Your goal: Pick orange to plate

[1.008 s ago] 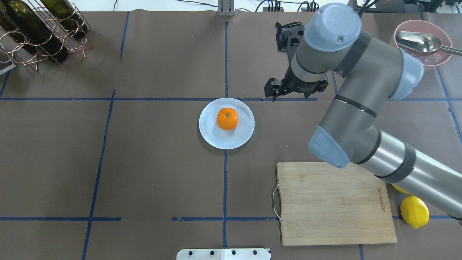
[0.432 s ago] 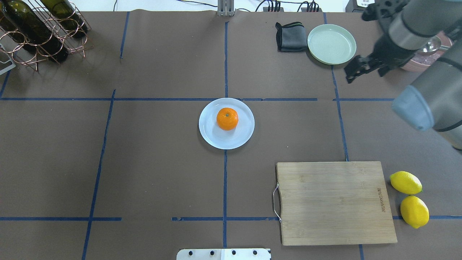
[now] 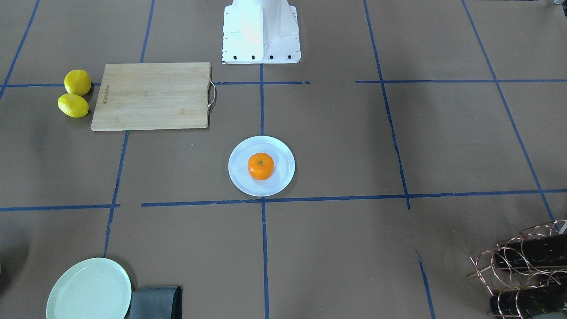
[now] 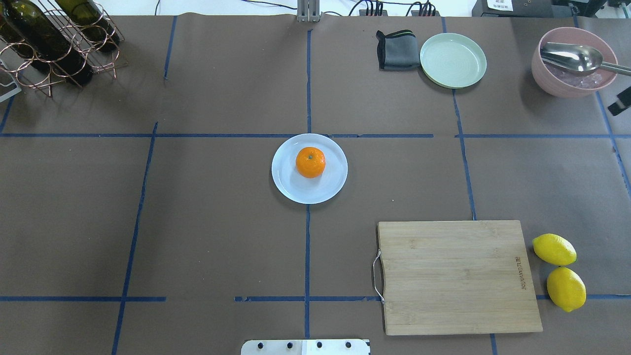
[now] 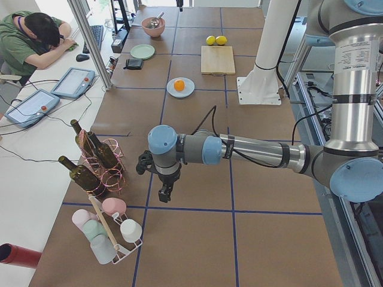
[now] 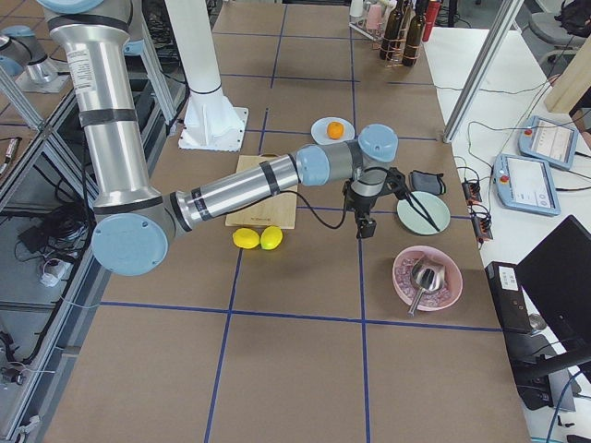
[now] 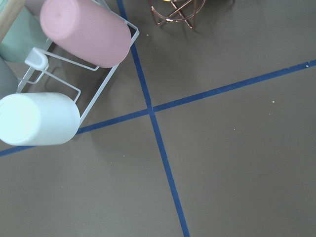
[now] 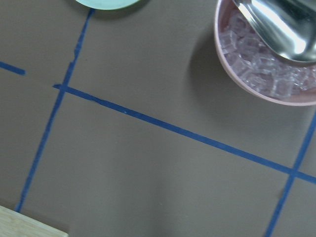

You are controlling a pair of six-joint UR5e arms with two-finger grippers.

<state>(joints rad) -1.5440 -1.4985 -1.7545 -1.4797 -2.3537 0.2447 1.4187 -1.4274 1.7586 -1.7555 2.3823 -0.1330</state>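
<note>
The orange [image 4: 310, 162] rests on the pale bluish-white plate [image 4: 291, 191] at the table's middle, stem dimple up, also seen in the front view as orange [image 3: 261, 166] on plate [image 3: 239, 178]. Nothing touches either. My right gripper [image 6: 364, 227] hangs far from them, over the table between the green plate and the lemons; only a dark sliver of it [image 4: 622, 104] shows at the overhead view's right edge. My left gripper [image 5: 163, 195] hangs near the bottle and cup racks, far from the plate. Both grippers are open.
A wooden cutting board [image 4: 453, 276] lies front right with two lemons [image 4: 554, 249] beside it. At the back right are a green plate [image 4: 453, 60], a grey cloth [image 4: 397, 50] and a pink bowl [image 4: 552, 81] with a spoon. A wine rack [image 4: 54, 39] stands back left.
The right arm has swung away from beside the plate to the right, almost out of the overhead view. The orange and plate have not moved.
</note>
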